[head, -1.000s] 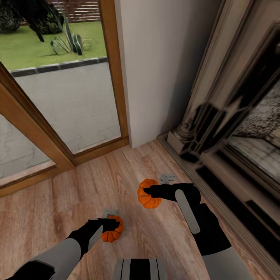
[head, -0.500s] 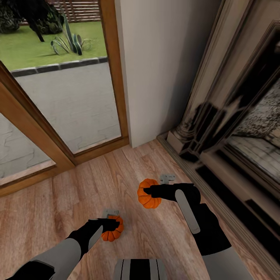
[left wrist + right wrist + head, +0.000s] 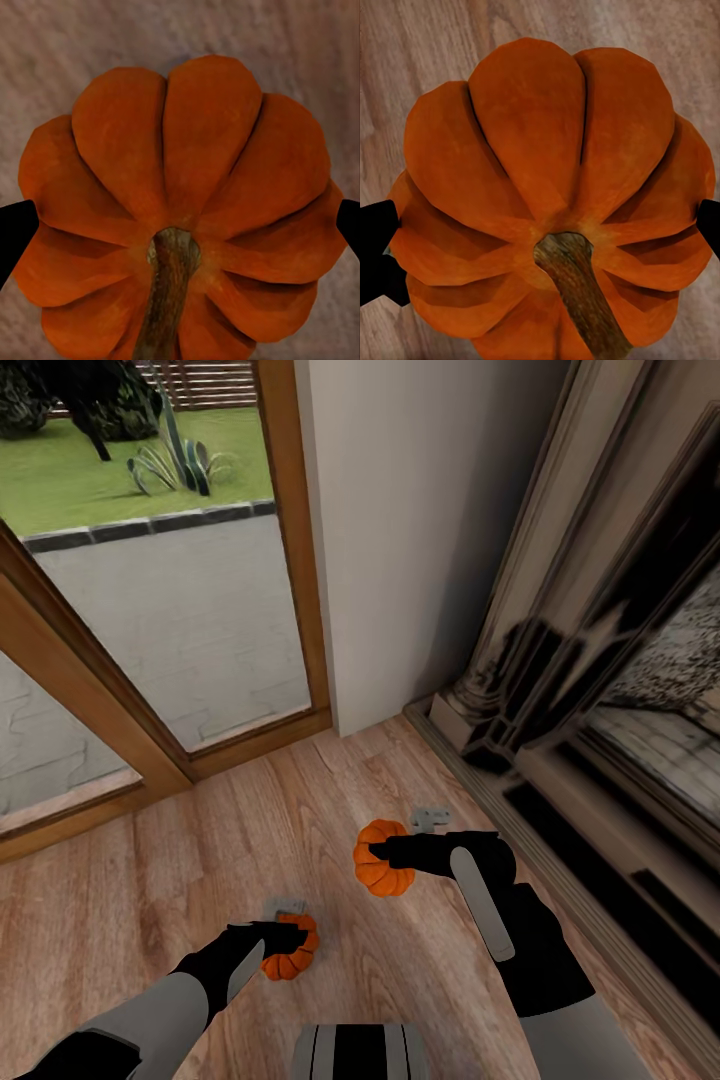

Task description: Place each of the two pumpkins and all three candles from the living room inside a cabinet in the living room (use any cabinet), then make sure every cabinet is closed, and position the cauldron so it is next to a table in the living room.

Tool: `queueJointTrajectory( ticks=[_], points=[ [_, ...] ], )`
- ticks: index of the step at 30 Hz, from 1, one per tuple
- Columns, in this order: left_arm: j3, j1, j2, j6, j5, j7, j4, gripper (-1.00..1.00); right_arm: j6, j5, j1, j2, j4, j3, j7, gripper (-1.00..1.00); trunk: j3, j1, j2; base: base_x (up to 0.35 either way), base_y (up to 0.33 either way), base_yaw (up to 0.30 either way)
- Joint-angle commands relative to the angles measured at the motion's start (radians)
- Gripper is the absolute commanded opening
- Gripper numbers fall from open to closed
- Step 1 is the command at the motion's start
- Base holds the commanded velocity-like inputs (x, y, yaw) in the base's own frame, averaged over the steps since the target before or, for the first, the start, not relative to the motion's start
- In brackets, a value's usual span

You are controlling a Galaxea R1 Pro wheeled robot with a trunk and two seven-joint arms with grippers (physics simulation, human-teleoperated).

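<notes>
From the head camera, two orange pumpkins are seen carried above a wooden floor [image 3: 200,840]. The left gripper [image 3: 285,938] is closed around the left pumpkin [image 3: 290,958], low and close to the robot's trunk. The right gripper [image 3: 380,852] is clamped on the right pumpkin [image 3: 380,870], held further forward and nearer the dark fireplace surround [image 3: 560,690]. A small grey shape [image 3: 432,819] is glimpsed just beyond the right pumpkin, and another [image 3: 283,906] just beyond the left one; they are parts of the robot's own grippers. A white wall [image 3: 420,510] is seen ahead, with a wood-framed glass door [image 3: 150,620] to its left, paving and grass beyond it.

In the left wrist view, the left pumpkin [image 3: 180,217] is shown from its stem end, ribs fanning out from a brown stem [image 3: 169,300]. Black fingertips [image 3: 15,232] are pressed against both flanks, with blurred wood grain behind.

In the right wrist view, the right pumpkin [image 3: 559,202] is shown the same way, its stem [image 3: 581,292] angled across. Dark fingertips [image 3: 376,247] are seated against each side, floorboards sharp behind it.
</notes>
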Motion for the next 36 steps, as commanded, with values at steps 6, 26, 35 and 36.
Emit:
queueJointTrajectory(
  ticks=[6,26,35,36],
  points=[
    [-0.006,0.0,0.001,0.005,0.01,0.0,-0.002,1.0,0.003,-0.011,-0.001,0.0,-0.001,0.0,-0.008,-1.0,-0.001,0.0,0.0,0.0,0.0,0.0],
    [-0.006,0.0,0.001,0.005,0.01,0.0,-0.002,1.0,0.003,-0.011,-0.001,0.0,-0.001,0.0,-0.008,-1.0,-0.012,0.001,-0.001,0.0,0.0,0.0],
    [-0.004,0.0,0.003,0.007,0.016,0.0,0.001,1.0,0.003,-0.012,-0.001,0.0,-0.001,0.0,-0.008,-1.0,-0.012,0.001,-0.001,0.0,0.0,0.0],
    [-0.004,0.0,0.003,0.007,0.016,0.0,0.0,1.0,0.003,-0.012,-0.001,0.0,-0.001,0.0,-0.008,-1.0,-0.012,0.001,-0.001,0.0,0.0,0.0]
  ],
)
